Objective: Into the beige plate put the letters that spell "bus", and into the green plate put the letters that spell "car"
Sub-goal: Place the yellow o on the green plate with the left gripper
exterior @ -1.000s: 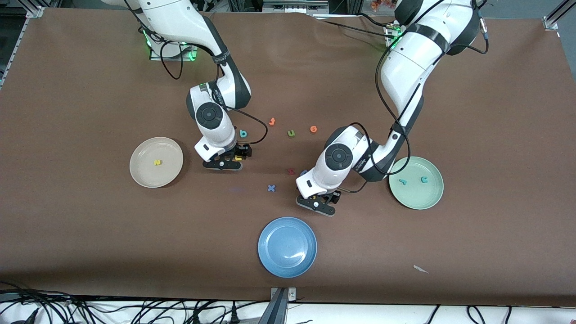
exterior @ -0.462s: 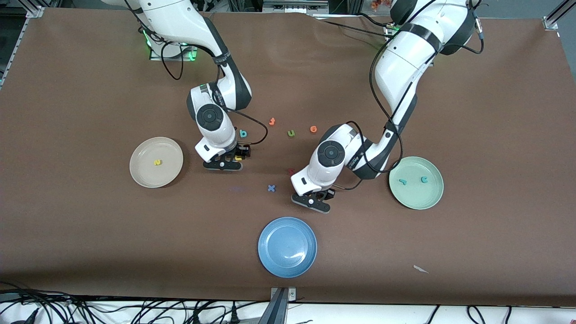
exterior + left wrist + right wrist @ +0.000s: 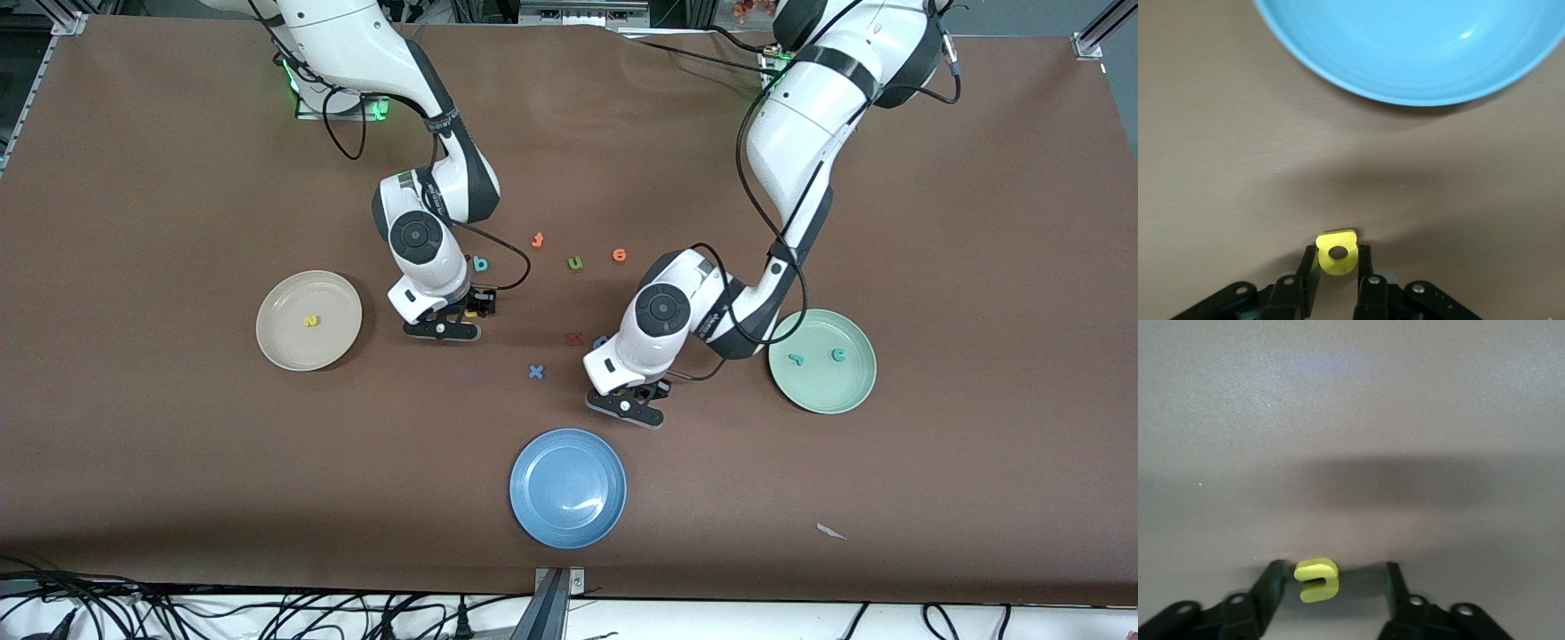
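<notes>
- Green plate [image 3: 822,391], 3 o'clock of left claw [image 3: 627,407]: you still owe it the "a".
- Beige plate [image 3: 284,342], 9 o'clock of right claw [image 3: 444,327]: awaits "u".
- Left claw: pinching yellow "a" [image 3: 1337,252] at counter level, 1 o'clock of blue plate [image 3: 569,498]. Letter is flat, stem pointing away from wrist. Your next move: lift, carry to green plate.
- Right claw: spread around yellow "u" [image 3: 1317,580], which lies flat on counter. Open end faces one finger [image 3: 1271,587], long axis across gap. Close squarely, then lift.

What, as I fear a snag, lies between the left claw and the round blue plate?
Only bare brown table, in the left wrist view, between the left claw, gripping a yellow foam letter, and the round blue plate.
</notes>
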Available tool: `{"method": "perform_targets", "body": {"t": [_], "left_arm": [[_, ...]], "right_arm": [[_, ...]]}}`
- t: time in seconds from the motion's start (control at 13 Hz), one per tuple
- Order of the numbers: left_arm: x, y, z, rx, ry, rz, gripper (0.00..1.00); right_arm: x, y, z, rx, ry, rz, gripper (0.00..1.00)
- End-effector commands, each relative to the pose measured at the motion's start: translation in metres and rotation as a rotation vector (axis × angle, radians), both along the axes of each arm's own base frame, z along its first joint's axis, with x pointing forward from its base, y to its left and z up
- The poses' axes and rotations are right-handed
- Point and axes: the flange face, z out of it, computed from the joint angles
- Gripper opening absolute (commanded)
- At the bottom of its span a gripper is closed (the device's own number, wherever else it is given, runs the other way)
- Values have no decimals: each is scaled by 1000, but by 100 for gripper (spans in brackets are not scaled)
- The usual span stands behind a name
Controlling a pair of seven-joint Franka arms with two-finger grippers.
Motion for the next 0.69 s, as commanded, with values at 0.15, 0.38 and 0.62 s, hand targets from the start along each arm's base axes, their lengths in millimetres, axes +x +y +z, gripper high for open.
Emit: {"method": "perform_targets", "body": {"t": [0.15,0.38,0.62], "left_arm": [[20,78,52,104,101,16,21],[26,150,63,142,180,-64,20],[28,217,74,162,298,-147,20]], "right_arm": [[1,10,-2,28,21,-1,58],[-1,11,-3,29,25,0,54],[3,6,-2,30,22,-3,50]]}}
